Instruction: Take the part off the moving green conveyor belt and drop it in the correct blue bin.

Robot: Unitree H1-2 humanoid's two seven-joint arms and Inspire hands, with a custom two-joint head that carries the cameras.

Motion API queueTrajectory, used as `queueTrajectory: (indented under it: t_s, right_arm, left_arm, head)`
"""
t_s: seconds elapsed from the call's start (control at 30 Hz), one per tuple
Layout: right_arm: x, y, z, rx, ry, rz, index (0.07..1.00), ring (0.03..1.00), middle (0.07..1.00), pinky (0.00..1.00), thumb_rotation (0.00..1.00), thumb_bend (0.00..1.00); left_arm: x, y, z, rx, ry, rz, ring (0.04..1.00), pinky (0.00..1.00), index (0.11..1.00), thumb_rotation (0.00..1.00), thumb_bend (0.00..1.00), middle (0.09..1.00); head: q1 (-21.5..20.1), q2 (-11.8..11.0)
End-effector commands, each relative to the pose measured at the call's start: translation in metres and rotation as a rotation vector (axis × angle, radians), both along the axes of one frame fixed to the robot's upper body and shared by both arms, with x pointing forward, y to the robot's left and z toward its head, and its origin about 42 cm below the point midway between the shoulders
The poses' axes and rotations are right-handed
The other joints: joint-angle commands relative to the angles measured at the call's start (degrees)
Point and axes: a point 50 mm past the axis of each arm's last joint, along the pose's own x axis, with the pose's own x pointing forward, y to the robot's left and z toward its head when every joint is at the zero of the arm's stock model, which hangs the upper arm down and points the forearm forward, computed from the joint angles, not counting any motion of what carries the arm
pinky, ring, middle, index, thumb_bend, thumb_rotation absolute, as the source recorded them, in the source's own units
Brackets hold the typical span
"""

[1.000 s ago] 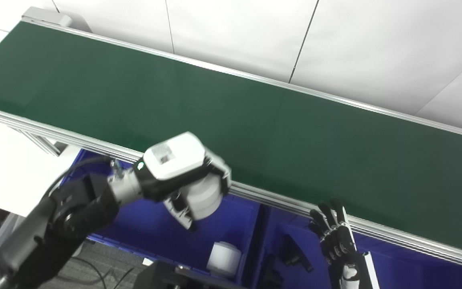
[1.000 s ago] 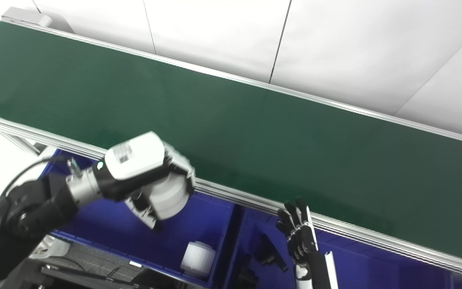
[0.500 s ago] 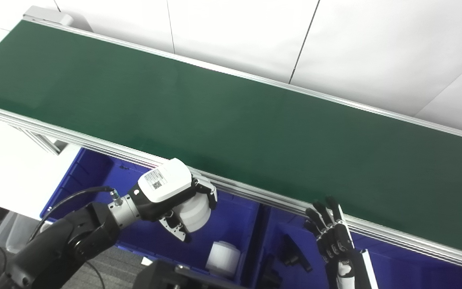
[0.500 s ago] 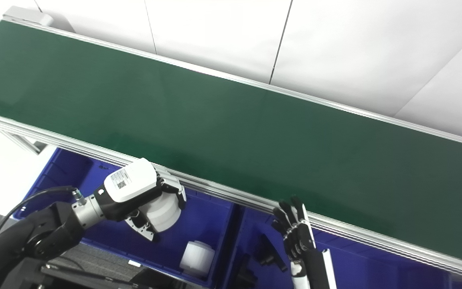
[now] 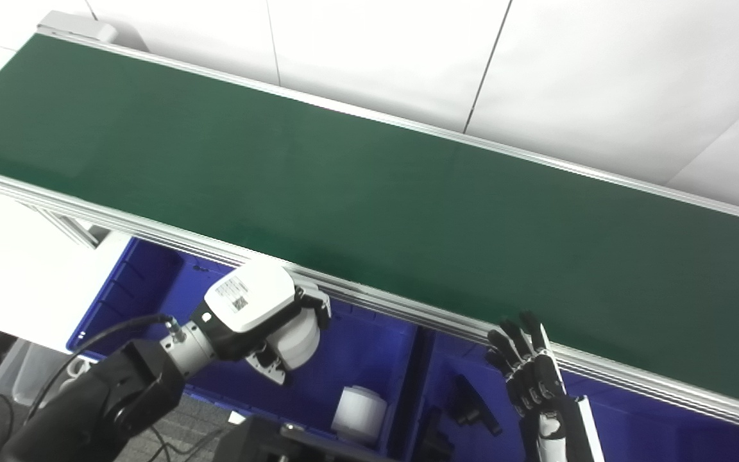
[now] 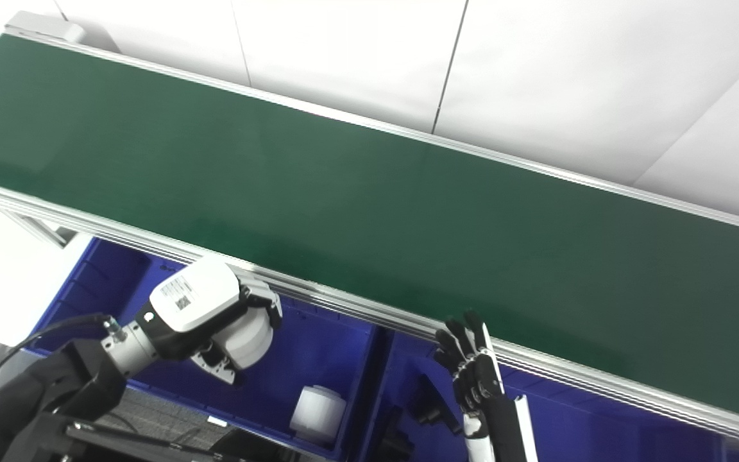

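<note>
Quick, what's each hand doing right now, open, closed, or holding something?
Left hand: shut on a white cylindrical part, over the left blue bin.
Right hand: open, fingers spread, holding nothing.

A sticker (image 5: 231, 301) on the left robot hand (image 5: 267, 317) is too small to read

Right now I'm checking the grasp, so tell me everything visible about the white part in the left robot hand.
The white part looks like a short, smooth, matte cylinder, perhaps plastic. The left robot hand is closed around it, fingers hiding its top. It hangs tilted above the left blue bin, just below the conveyor's near rail, touching only the hand.
</note>
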Motion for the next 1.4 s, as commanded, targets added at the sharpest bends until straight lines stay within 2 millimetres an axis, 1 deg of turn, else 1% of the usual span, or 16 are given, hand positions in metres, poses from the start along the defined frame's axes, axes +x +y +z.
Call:
queueTrajectory:
  t_s: [0.0,0.03,0.07,0.1,0.13,0.23,0.4,0.63,0.73,0.87,0.93,1.03,1.07,1.23,1.3,1.37]
  right_arm:
    - [0.001,0.001,0.005,0.011,-0.018,0.002,0.987,0.908,0.932,0.87,0.9,0.82]
    - [0.001,0.001,0.005,0.01,-0.019,0.001,0.987,0.905,0.931,0.87,0.9,0.82]
    - [0.001,0.001,0.005,0.009,-0.018,0.002,0.987,0.905,0.931,0.87,0.9,0.82]
    - [0.001,0.001,0.005,0.008,-0.017,0.002,0.988,0.904,0.931,0.87,0.9,0.82]
    - [0.002,0.001,0.005,0.005,-0.017,0.003,0.989,0.903,0.931,0.87,0.91,0.82]
    - [0.002,0.001,0.004,-0.002,-0.02,0.004,0.991,0.9,0.932,0.86,0.92,0.81]
    - [0.004,0.001,0.002,-0.004,-0.02,0.008,0.991,0.899,0.93,0.86,0.91,0.8]
    - [0.006,0.002,-0.001,-0.001,-0.02,0.015,0.989,0.904,0.929,0.87,0.9,0.81]
    - [0.006,0.003,0.0,-0.002,-0.02,0.015,0.989,0.902,0.928,0.86,0.91,0.81]
    - [0.005,0.007,-0.002,-0.016,-0.027,0.018,0.988,0.896,0.928,0.85,0.92,0.82]
    - [0.006,0.009,-0.003,-0.021,-0.026,0.017,0.984,0.889,0.926,0.84,0.92,0.83]
    - [0.008,0.013,-0.006,-0.02,-0.023,0.019,0.983,0.892,0.928,0.84,0.92,0.83]
    - [0.008,0.016,-0.007,-0.018,-0.022,0.023,0.983,0.894,0.929,0.84,0.92,0.83]
    - [0.009,0.028,-0.012,-0.004,-0.015,0.024,0.984,0.911,0.937,0.86,0.9,0.83]
    - [0.008,0.032,-0.013,0.001,-0.009,0.016,0.984,0.913,0.94,0.87,0.89,0.82]
    - [0.006,0.037,-0.015,0.004,-0.009,0.01,0.984,0.912,0.941,0.88,0.89,0.81]
  left_arm:
    - [0.002,0.003,0.011,0.037,0.014,0.007,0.492,0.43,0.501,0.06,0.52,0.555]
    - [0.002,0.003,0.012,0.046,0.04,0.008,0.564,0.48,0.612,0.2,0.8,0.629]
    - [0.002,0.003,0.012,0.058,0.066,0.005,0.589,0.5,0.649,0.26,0.9,0.654]
    - [0.003,0.003,0.012,0.07,0.085,0.002,0.655,0.56,0.723,0.34,0.96,0.72]
    - [0.003,0.004,0.012,0.079,0.094,-0.003,0.698,0.6,0.765,0.37,0.98,0.763]
    - [0.005,0.003,0.013,0.083,0.11,-0.017,0.763,0.67,0.815,0.43,1.0,0.822]
    - [0.006,0.003,0.012,0.074,0.12,-0.039,0.794,0.71,0.851,0.49,1.0,0.847]
    - [0.008,-0.001,0.015,0.056,0.113,-0.044,0.786,0.69,0.843,0.5,1.0,0.839]
    - [0.007,-0.003,0.019,0.021,0.096,-0.053,0.77,0.67,0.834,0.54,1.0,0.826]
    - [-0.007,-0.031,0.068,-0.247,-0.005,-0.07,0.74,0.63,0.81,0.62,0.99,0.806]
    - [-0.014,-0.046,0.093,-0.383,-0.028,-0.069,0.731,0.61,0.802,0.62,0.96,0.806]
    - [-0.017,-0.06,0.115,-0.541,-0.033,-0.057,0.713,0.59,0.79,0.63,0.92,0.794]
    - [-0.014,-0.067,0.12,-0.638,-0.026,-0.044,0.708,0.58,0.787,0.64,0.91,0.79]
    - [0.005,-0.084,0.117,-0.913,0.022,0.021,0.67,0.57,0.727,0.58,0.79,0.731]
    - [0.011,-0.094,0.11,-0.982,0.011,0.054,0.638,0.54,0.673,0.54,0.67,0.687]
    - [0.013,-0.103,0.098,-1.024,0.014,0.086,0.628,0.53,0.657,0.53,0.64,0.673]
  head:
    - [-0.13,-0.03]
    - [-0.21,-0.05]
    - [-0.36,-0.07]
    - [-0.36,-0.07]
    - [-0.55,-0.12]
    - [-0.79,-0.14]
    - [-0.58,-0.43]
    - [-1.15,-0.67]
    - [-1.74,-0.72]
    - [-4.85,-0.86]
    - [-6.34,-1.1]
    - [-8.62,-1.49]
    - [-9.72,-1.7]
    - [-13.47,-2.85]
    - [-14.76,-3.44]
    - [-16.46,-4.07]
